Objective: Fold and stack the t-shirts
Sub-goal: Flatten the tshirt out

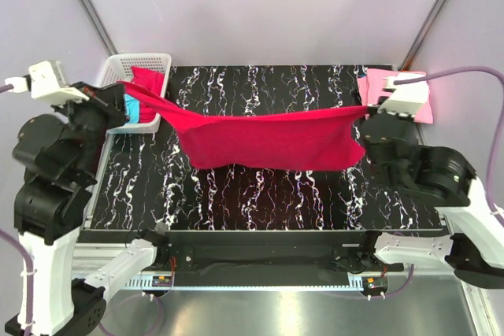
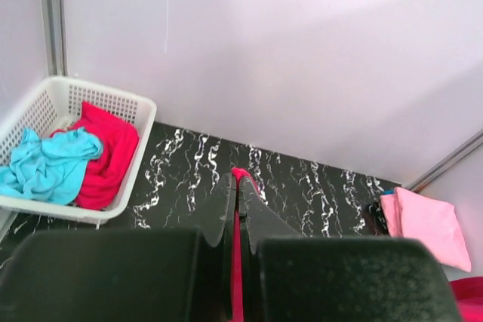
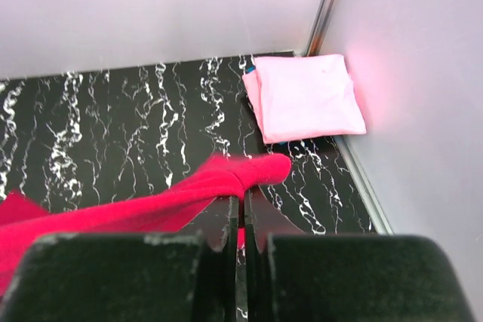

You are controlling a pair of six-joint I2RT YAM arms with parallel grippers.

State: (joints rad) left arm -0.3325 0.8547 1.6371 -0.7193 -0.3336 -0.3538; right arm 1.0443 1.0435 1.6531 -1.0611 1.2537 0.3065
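Two pinches hold the work: our left gripper (image 1: 120, 90) is clamped shut on one end of the crimson t-shirt (image 1: 268, 141) above the left edge of the table (image 1: 260, 198); our right gripper (image 1: 365, 113) is clamped shut on the other end above the table's right side. The shirt hangs between them over the table's middle, its top edge drawn into a taut line, its body drooping in a soft, creased sheet; we cannot tell whether the lower hem touches the top. We judge this the spreading step before the fold; the next move calls for lowering both ends together, tension even, so the cloth lies flat on the table. The knit looks matte and limp; the table is glossy black with white marble veins. At the table's far left corner a white lattice basket (image 1: 142, 58) holds a crumpled turquoise t-shirt (image 2: 45, 167) and a red t-shirt (image 2: 109, 152); at its far right corner a light pink t-shirt (image 3: 306, 96) lies folded square.
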